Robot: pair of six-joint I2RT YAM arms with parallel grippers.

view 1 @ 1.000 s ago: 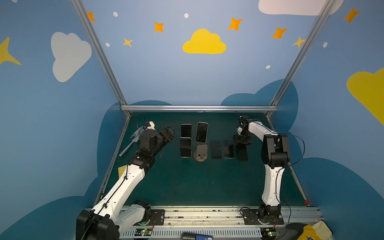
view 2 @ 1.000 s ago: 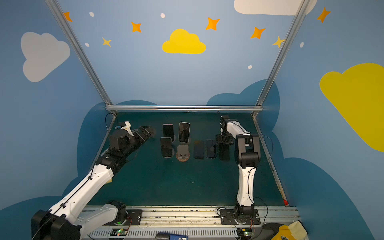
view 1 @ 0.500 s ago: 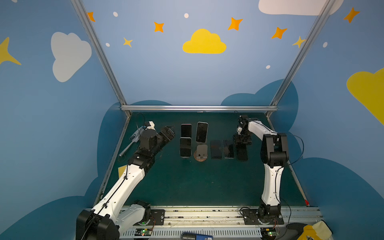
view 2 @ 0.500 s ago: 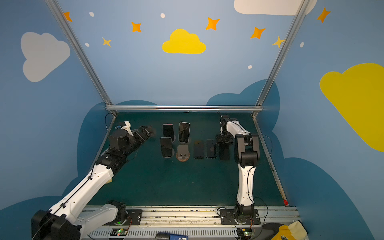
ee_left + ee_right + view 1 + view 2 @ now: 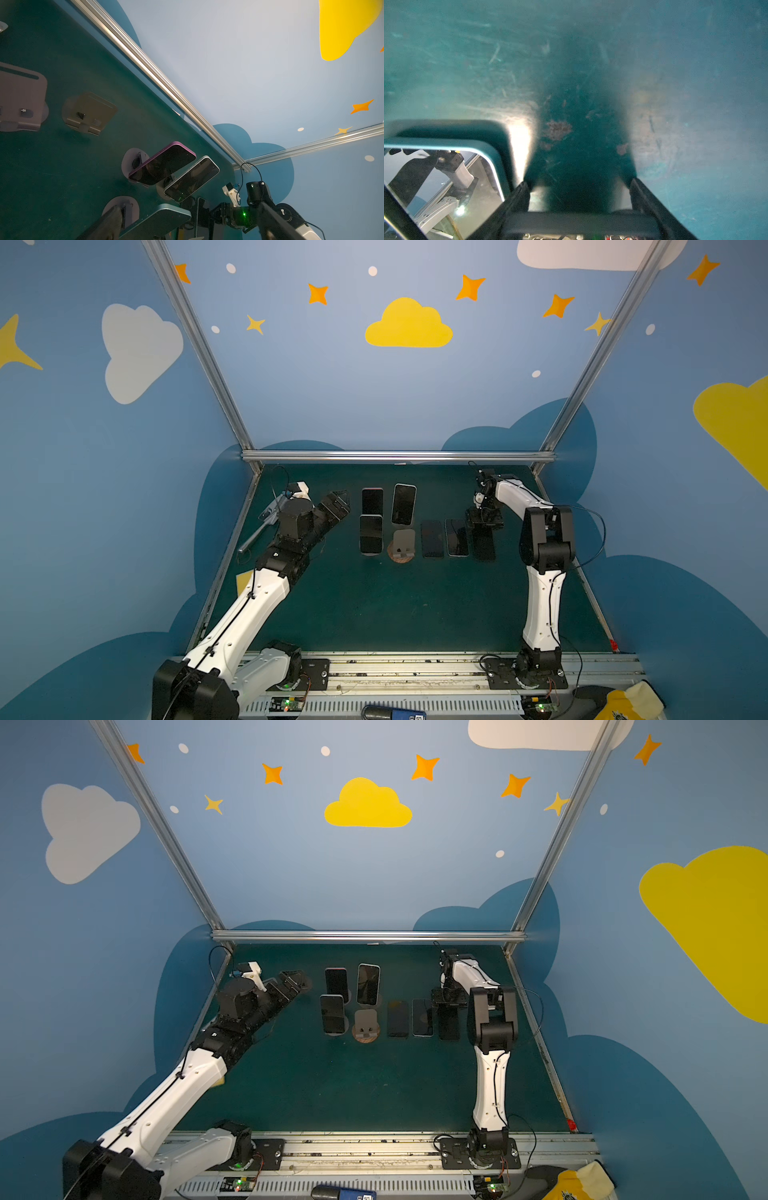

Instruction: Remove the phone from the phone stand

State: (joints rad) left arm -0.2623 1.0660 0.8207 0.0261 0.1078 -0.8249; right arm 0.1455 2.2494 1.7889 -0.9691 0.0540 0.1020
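the dark green table mat (image 5: 395, 605) spreads under both my arms. my left claw (image 5: 338, 504) hovers at the far left, jaws spread wide and empty, just left of the standing phones. my right claw (image 5: 484, 524) points down at the far right, over the far end of the rightmost dark flat phone (image 5: 484, 547). in the right wrist view its jaws stand apart with only mat between them, so it grips nothing.

three phones stand propped on stands: the purple-edged black phone (image 5: 372, 501) at the far left, the silver-edged black phone (image 5: 404, 504) beside it, and the teal-edged black phone (image 5: 371, 534) nearer. just right of that one sits a bare grey metal stand on a round brown base (image 5: 402, 545), then three phones lie flat in a row.

i judge the step in hand is the set-down: one phone is off its stand and laid at the row's right end. next my right claw should rise straight up, clear of the row. my left claw can then close on the teal-edged black phone by its side edges and lift it off the lip.
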